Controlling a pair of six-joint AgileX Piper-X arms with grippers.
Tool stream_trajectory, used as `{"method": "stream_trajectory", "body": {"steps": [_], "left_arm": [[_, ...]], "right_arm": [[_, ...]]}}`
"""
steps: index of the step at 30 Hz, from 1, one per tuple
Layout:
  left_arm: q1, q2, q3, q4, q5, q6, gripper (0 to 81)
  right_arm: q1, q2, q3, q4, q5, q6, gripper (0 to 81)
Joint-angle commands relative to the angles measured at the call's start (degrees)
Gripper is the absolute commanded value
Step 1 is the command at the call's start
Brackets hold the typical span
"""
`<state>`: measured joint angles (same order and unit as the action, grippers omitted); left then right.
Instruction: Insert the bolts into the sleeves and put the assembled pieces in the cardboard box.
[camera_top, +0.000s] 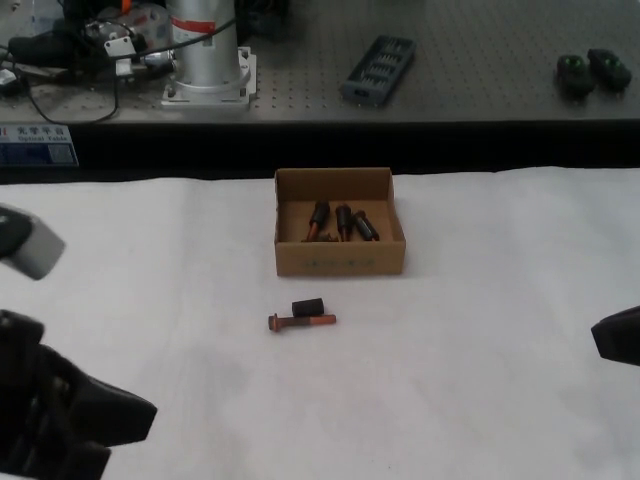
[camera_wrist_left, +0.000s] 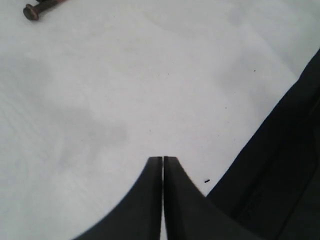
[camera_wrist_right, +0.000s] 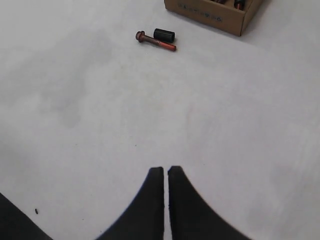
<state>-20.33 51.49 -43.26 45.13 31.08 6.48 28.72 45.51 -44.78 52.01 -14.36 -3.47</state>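
Observation:
A copper-coloured bolt (camera_top: 301, 321) lies on the white cloth in front of the cardboard box (camera_top: 340, 262), with a short black sleeve (camera_top: 308, 306) just behind it. The box holds three bolts in sleeves (camera_top: 342, 221). The right wrist view shows the bolt (camera_wrist_right: 155, 41), the sleeve (camera_wrist_right: 164, 35) and a corner of the box (camera_wrist_right: 215, 15) far ahead of my right gripper (camera_wrist_right: 166, 172), which is shut and holds nothing. My left gripper (camera_wrist_left: 163, 161) is shut over bare cloth, with the bolt's head (camera_wrist_left: 31, 11) far off. One arm (camera_top: 60, 420) is at the near left, the other arm (camera_top: 618, 336) at the right edge.
The white cloth (camera_top: 480, 380) covers the bench, with wide free room around the bolt and the box. Behind it, a dark perforated bench carries a metal column (camera_top: 205, 50), a black tray (camera_top: 378, 66) and two dark green-centred parts (camera_top: 592, 70).

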Motion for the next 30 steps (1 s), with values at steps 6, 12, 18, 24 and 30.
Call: {"method": "stream_trajectory", "body": {"steps": [6,12,18,24,30], "left_arm": [[0.13,-9.09,1.15,-1.55,0.48,-0.58,0.6],[0.13,-9.35,1.15,-1.55,0.48,-0.58,0.6],[0.13,-9.33,1.15,-2.00,0.48,-0.58,0.6],[0.13,-9.33,1.15,-5.73,0.48,-0.58,0.6],[0.13,-9.33,1.15,-9.15,0.48,-0.58,0.6]], "right_arm": [[0.13,5.24,-0.21,-2.74,-0.56,-7.91,2.7],[0.13,19.00,-0.87,-14.05,-0.68,-14.22,2.7],[0.47,35.19,-8.38,-21.19,-0.80,-14.45,7.4],[4.13,48.35,-19.78,-22.90,0.98,-17.10,27.0],[9.90,59.02,-29.78,-22.79,3.76,-31.18,25.6]]}}
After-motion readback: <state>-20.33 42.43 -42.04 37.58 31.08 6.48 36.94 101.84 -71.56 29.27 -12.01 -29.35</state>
